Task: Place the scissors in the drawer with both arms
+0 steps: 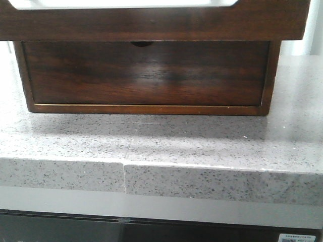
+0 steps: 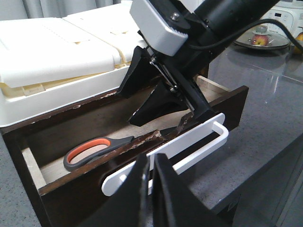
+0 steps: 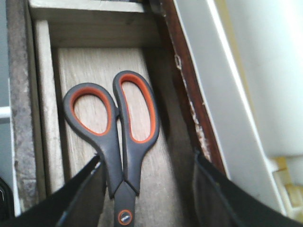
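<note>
Front view: speckled grey countertop (image 1: 161,146) carries a dark wooden cabinet (image 1: 146,75); lower drawer front w/ half-round finger notch (image 1: 141,44) at its 12 o'clock edge. Above it, the pulled-out drawer (image 1: 151,22) fills the top of frame, its white handle (image 1: 121,4) partly cropped. No arm visible here.

L wrist view: drawer (image 2: 137,156) stands open, w/ white rounded-corner handle (image 2: 189,142) on its glossy front. White foam block (image 2: 57,52) sits atop the cabinet. Right arm (image 2: 189,28) reaches down into the drawer; right gripper (image 2: 168,111) has black fingers spread, tips inside the drawer. Left gripper (image 2: 150,184): two dark fingers almost together, narrow gap only, just in front of the handle; whether they pinch it cannot be told.

R wrist view: scissors (image 3: 116,137) lie flat on the pale wood drawer floor (image 3: 94,61), loops toward 12 o'clock, pivot screw toward 6. Right gripper (image 3: 147,189) is wide open, one finger on each side of the scissors; the finger at 8 o'clock is just beside the handle, contact unclear; nothing clamped.

Scissors (image 2: 94,149) also show in L wrist view, inside the drawer, blades hidden behind the front.
</note>
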